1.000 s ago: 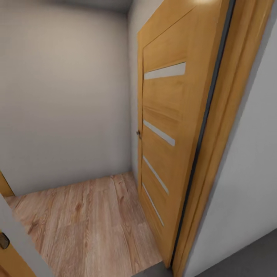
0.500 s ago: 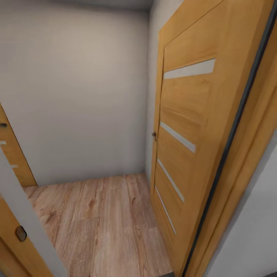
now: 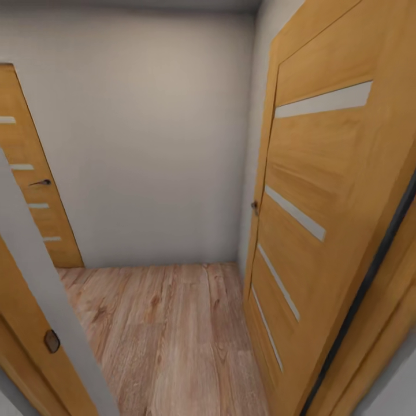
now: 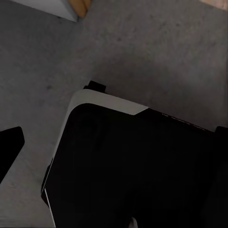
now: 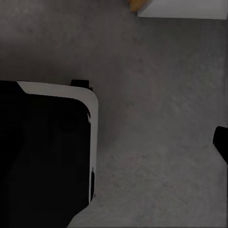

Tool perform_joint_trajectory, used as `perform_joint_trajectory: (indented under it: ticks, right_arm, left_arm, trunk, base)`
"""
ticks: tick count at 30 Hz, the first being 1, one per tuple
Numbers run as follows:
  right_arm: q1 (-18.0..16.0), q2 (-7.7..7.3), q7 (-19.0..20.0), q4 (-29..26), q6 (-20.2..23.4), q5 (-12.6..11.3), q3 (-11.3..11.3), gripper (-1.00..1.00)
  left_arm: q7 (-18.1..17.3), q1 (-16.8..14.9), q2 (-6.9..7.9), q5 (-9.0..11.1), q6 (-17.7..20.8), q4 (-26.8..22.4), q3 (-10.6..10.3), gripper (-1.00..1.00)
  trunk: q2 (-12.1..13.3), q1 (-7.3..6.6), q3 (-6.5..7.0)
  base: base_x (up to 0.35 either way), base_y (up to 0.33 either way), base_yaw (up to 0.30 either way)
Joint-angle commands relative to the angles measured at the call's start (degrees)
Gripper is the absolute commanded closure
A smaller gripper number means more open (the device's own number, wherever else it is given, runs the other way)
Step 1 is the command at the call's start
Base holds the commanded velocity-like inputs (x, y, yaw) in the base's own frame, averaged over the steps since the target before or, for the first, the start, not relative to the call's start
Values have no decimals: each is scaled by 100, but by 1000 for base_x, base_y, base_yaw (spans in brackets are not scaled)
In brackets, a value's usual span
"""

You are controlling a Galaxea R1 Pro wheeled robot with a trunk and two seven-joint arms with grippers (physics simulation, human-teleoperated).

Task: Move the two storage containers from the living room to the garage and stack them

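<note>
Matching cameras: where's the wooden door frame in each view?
Head: frame, lower left corner.
Left wrist: frame, orange foot at the picture's top edge.
Right wrist: frame, likewise at the top edge.
Shared landmark: white wall end beside it.

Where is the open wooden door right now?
In the head view, the open wooden door stands at the right, swung against the side wall, its foot along the right edge of the wood-plank floor, next to the white back wall.

Soft, even light on the head view's white wall [image 3: 150,138], door [image 3: 323,190] edges bowed and slightly blurred; both wrist views are dim, perhaps shadowed.
</note>
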Motion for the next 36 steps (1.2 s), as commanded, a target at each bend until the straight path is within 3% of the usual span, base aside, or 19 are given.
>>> perform_joint_trajectory:
  ticks: [1,18,36]
  right_arm:
    - [-6,2,-1,18,-35,-51,48,-100]
    - [-6,2,2,18,-35,-51,48,-100]
    - [-6,-4,-8,18,-52,-80,47,-100]
  left_arm:
    - [12,-5,-2,6,-20,5,38,-100]
    - [14,-4,-11,0,-20,5,44,-100]
    - [17,-3,-11,1,-20,5,43,-100]
  trunk:
    - [-8,3,-7]
    - [-8,3,-7]
    - [-8,3,-7]
  base:
    - [35,-31,268]
    - [3,-36,213]
    - [0,-3,-9]
